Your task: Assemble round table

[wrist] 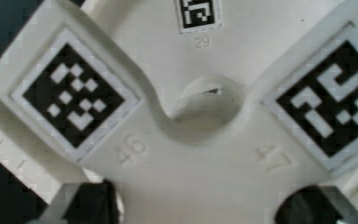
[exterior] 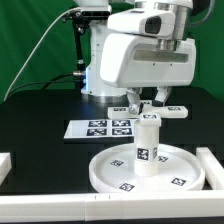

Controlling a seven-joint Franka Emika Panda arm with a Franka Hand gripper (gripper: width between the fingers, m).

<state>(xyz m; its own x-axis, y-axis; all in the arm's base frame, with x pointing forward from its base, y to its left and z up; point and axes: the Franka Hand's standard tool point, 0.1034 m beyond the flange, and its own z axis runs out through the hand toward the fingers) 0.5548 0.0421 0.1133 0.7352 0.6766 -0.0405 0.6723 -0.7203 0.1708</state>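
The large round disc (exterior: 103, 173) lies flat on the black table near the front. The short cylindrical leg (exterior: 148, 135) stands upright on its central hub. The cross-shaped base (exterior: 172, 110) is held just above the leg, its arms sticking out to both sides. My gripper (exterior: 150, 100) reaches down from above and is shut on the base. In the wrist view the base (wrist: 194, 130) fills the picture with two tags on its arms, and it spans the gap between my two dark fingers (wrist: 91, 205); my gripper (wrist: 202, 207) is closed against it.
The marker board (exterior: 100, 127) lies flat behind the disc. White straight rails lie at the exterior view's left (exterior: 5, 165) and right (exterior: 212, 165). The arm's white body (exterior: 120, 60) stands at the back, in front of a green backdrop.
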